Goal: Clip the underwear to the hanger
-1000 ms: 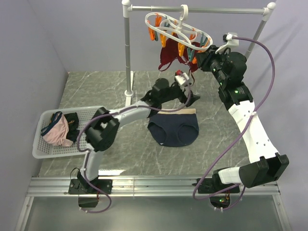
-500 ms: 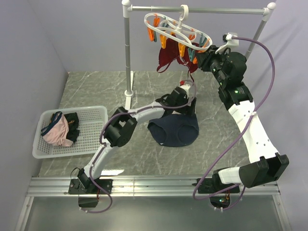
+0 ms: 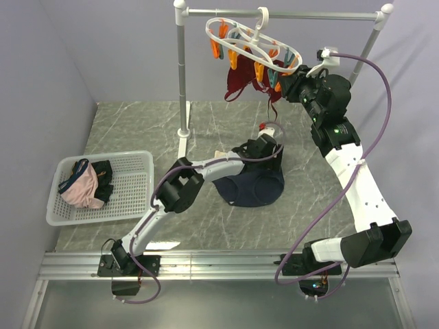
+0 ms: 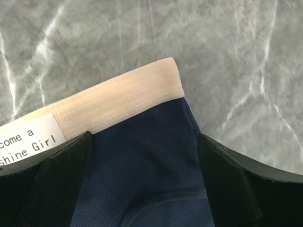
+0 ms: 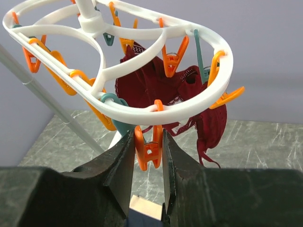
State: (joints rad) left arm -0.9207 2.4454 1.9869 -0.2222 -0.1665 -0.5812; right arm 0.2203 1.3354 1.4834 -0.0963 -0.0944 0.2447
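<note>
The navy underwear (image 3: pixel 250 186) lies flat on the marble table, its beige waistband (image 4: pixel 118 99) at the far edge. My left gripper (image 4: pixel 144 189) is open and low over its far right corner, one finger on each side of the navy fabric (image 4: pixel 142 146). The white oval hanger (image 3: pixel 250 40) hangs by its hook from the rail, with orange and teal clips dangling. Up beside the hanger, my right gripper (image 5: pixel 147 142) is shut on an orange clip (image 5: pixel 149 150) under the hanger's ring (image 5: pixel 189 111). In the top view that gripper (image 3: pixel 285 77) sits at the hanger's right end.
A maroon garment (image 3: pixel 240 86) hangs clipped on the hanger. The grey rail stand (image 3: pixel 182 75) rises behind the underwear. At the left, a white basket (image 3: pixel 130 164) holds a pink garment (image 3: pixel 82 192) and dark ones.
My left arm has come down from above the table onto the underwear's waistband corner, and its jaws have opened a little wider. The right arm and the hanger have stayed put.
</note>
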